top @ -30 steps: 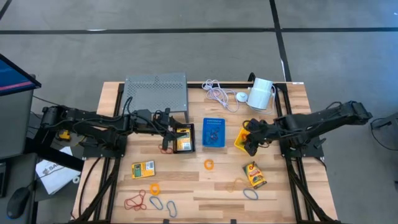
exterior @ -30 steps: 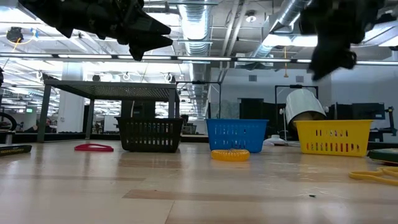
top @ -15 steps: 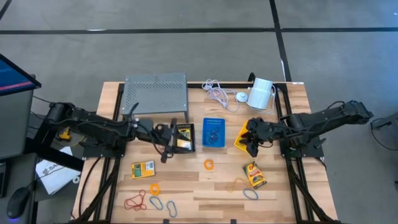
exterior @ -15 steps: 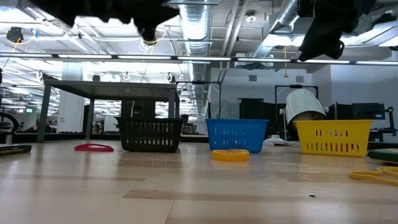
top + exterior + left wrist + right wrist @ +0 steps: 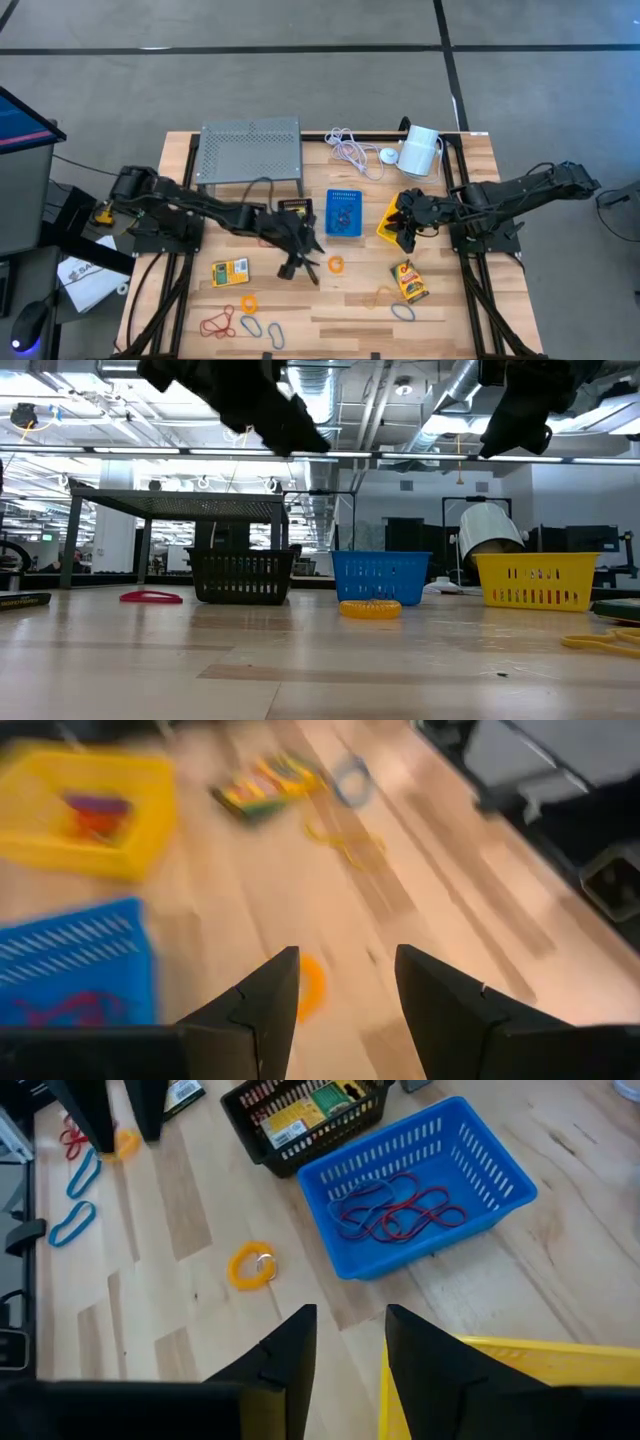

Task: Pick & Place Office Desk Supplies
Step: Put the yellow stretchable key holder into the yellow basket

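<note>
My left gripper [image 5: 303, 266] [image 5: 345, 980] hangs open above the table, beside an orange loop [image 5: 336, 264] [image 5: 312, 988] that lies flat in front of the blue bin [image 5: 343, 213]. My right gripper [image 5: 403, 232] [image 5: 348, 1335] hovers open over the yellow bin [image 5: 388, 222], with nothing between its fingers. The black bin [image 5: 296, 218] holds a yellow card packet [image 5: 312, 1102]. In the blue bin [image 5: 420, 1175] lie red and blue loops. Two more packets [image 5: 230, 272] [image 5: 410, 280] lie flat on the wood. Red, orange and blue loops [image 5: 240, 322] lie near the front left.
A grey perforated stand [image 5: 250, 150] is at the back left. A coiled white cable [image 5: 350, 150] and a white cylinder [image 5: 420, 150] are at the back right. An orange loop [image 5: 380, 295] and a blue loop [image 5: 402, 311] lie at the front right.
My left gripper has swung from over the black bin toward the table's near edge and to the right, sinking a little and tipping downward, and now hangs by the orange loop. My right gripper has stayed over the yellow bin, turning slightly.
</note>
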